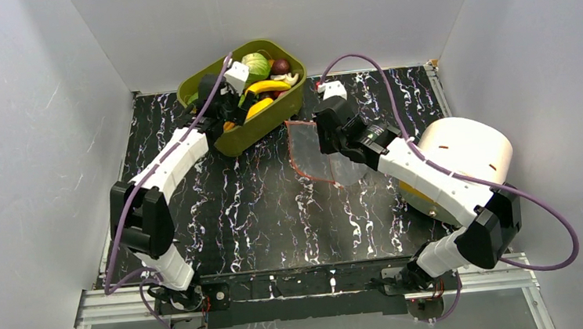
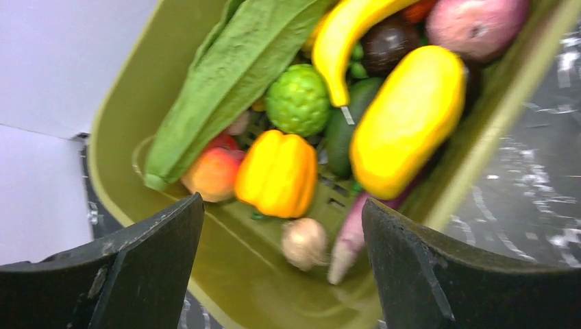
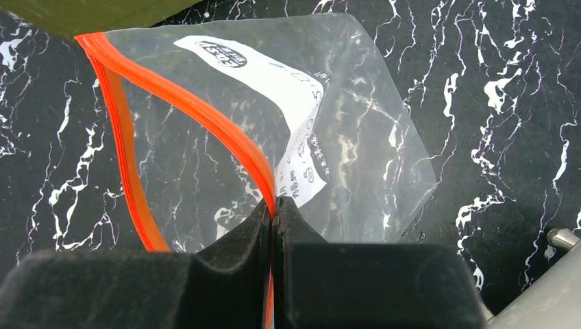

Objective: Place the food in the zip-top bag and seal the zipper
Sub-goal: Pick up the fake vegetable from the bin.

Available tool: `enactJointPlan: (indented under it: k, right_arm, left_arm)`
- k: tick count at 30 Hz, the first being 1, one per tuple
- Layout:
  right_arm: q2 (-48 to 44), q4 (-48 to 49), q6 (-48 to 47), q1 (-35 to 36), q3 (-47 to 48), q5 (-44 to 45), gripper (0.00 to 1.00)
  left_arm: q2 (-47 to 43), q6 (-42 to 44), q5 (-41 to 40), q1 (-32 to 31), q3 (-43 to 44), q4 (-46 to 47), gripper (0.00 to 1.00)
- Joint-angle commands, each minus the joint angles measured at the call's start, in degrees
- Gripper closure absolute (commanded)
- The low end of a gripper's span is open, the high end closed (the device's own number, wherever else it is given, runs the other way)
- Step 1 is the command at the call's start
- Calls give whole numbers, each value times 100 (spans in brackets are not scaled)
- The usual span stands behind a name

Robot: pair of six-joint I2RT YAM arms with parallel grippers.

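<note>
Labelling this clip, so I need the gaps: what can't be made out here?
Top view: left jaws, hidden by their wrist above the tub.
Left wrist view: banana and leaf, cut off by the top edge.
Right wrist view: the bag's near edge, behind the shut jaws.

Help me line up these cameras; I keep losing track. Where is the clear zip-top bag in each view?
Top external: the zip-top bag is at mid-table, just right of the olive-green tub.
Left wrist: not in it.
Right wrist: it fills the centre, with the right gripper shut on its zipper.
Shared landmark: the tub fills the left wrist view and shows as a sliver at top left in the right wrist view.
</note>
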Motion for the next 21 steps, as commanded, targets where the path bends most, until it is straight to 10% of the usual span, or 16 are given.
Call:
enactJointPlan:
  k: [1,21]
  right_arm:
    - [-180,360,61,-58,-47,-109,100]
    - [117,-190,-339,-219,788,18,100]
  left_arm:
    - [291,1215,-24,336,80,670,17]
    - [2629,3781,-268,703,2238,564,22]
